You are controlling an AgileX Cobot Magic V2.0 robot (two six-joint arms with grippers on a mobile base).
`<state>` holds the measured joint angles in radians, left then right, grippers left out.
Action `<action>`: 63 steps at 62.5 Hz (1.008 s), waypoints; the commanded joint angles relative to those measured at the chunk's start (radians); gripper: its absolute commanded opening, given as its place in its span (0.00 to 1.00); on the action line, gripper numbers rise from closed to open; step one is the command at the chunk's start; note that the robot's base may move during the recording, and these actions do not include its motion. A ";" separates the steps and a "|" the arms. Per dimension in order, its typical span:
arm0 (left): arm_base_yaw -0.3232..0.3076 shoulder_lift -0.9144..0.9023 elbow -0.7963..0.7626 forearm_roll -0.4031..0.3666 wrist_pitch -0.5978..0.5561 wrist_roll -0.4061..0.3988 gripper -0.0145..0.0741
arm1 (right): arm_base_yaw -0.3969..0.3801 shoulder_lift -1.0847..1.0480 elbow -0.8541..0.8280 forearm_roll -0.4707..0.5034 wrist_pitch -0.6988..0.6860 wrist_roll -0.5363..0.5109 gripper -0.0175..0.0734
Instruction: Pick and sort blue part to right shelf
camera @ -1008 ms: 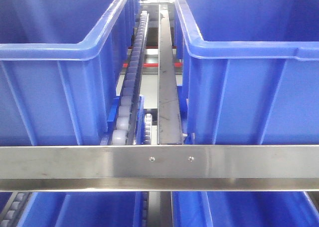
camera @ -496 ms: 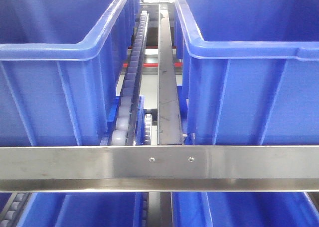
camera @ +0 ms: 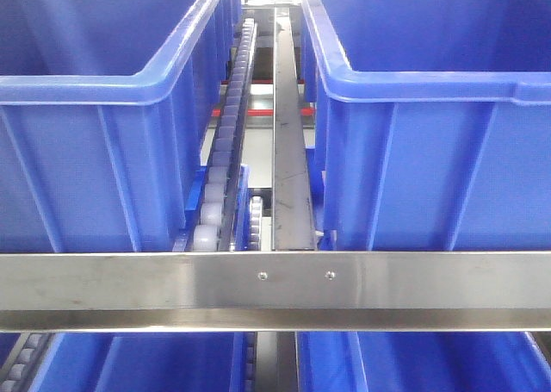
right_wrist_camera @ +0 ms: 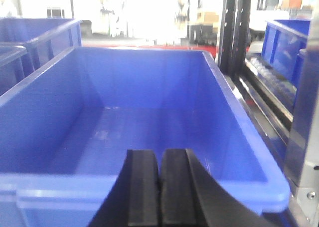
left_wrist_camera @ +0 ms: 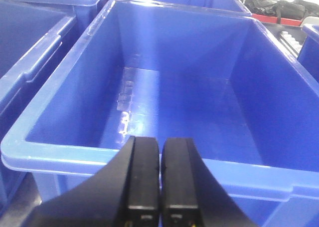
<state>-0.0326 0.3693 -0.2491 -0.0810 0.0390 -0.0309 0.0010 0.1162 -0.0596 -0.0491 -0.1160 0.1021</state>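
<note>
Nothing has shifted around the steel crossbar (camera: 275, 289) — both my left fingers (left_wrist_camera: 144, 179) and right fingers (right_wrist_camera: 143, 187) stay pressed closed, empty, above blue bins (left_wrist_camera: 164, 102); no blue part is visible yet.

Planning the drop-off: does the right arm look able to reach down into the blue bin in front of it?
Probably yes: the blue bin is open-topped with nothing over it, and the shut right gripper sits just above its near rim.

Blue bins (camera: 95, 108); roller track (camera: 225, 142); steel crossbar (camera: 275, 289)
</note>
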 commanded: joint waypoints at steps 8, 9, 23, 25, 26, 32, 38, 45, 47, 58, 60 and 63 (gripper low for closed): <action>0.001 0.003 -0.029 -0.001 -0.086 -0.007 0.30 | -0.006 -0.149 0.071 0.011 -0.087 -0.010 0.25; 0.001 0.003 -0.029 -0.001 -0.086 -0.007 0.30 | -0.006 -0.155 0.070 0.011 -0.065 -0.010 0.25; 0.001 0.005 -0.029 -0.001 -0.080 -0.007 0.30 | -0.004 -0.149 0.070 0.011 -0.070 -0.010 0.25; 0.001 0.005 -0.029 -0.001 -0.080 -0.007 0.30 | -0.004 -0.149 0.070 0.011 -0.070 -0.010 0.25; 0.001 0.005 -0.029 -0.001 -0.080 -0.007 0.30 | -0.004 -0.149 0.069 0.011 -0.070 -0.010 0.25; 0.001 0.005 -0.029 -0.001 -0.080 -0.007 0.30 | -0.004 -0.149 0.069 0.011 -0.070 -0.010 0.25; 0.001 0.005 -0.029 -0.001 -0.080 -0.007 0.30 | -0.004 -0.149 0.069 0.011 -0.070 -0.010 0.25; 0.001 0.005 -0.019 -0.008 -0.071 -0.007 0.30 | -0.004 -0.149 0.069 0.011 -0.070 -0.010 0.25; 0.001 0.005 -0.019 -0.008 -0.069 -0.007 0.30 | -0.004 -0.149 0.069 0.011 -0.070 -0.010 0.25; 0.001 -0.036 -0.017 -0.004 -0.069 -0.007 0.30 | -0.004 -0.149 0.069 0.011 -0.070 -0.010 0.25; 0.001 -0.056 -0.016 0.015 -0.069 -0.007 0.30 | -0.004 -0.149 0.069 0.011 -0.070 -0.010 0.25; 0.003 -0.089 -0.008 0.065 -0.076 -0.007 0.30 | -0.004 -0.149 0.069 0.011 -0.070 -0.010 0.25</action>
<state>-0.0326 0.3158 -0.2363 -0.0667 0.0504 -0.0313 0.0010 -0.0097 0.0294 -0.0424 -0.1009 0.1014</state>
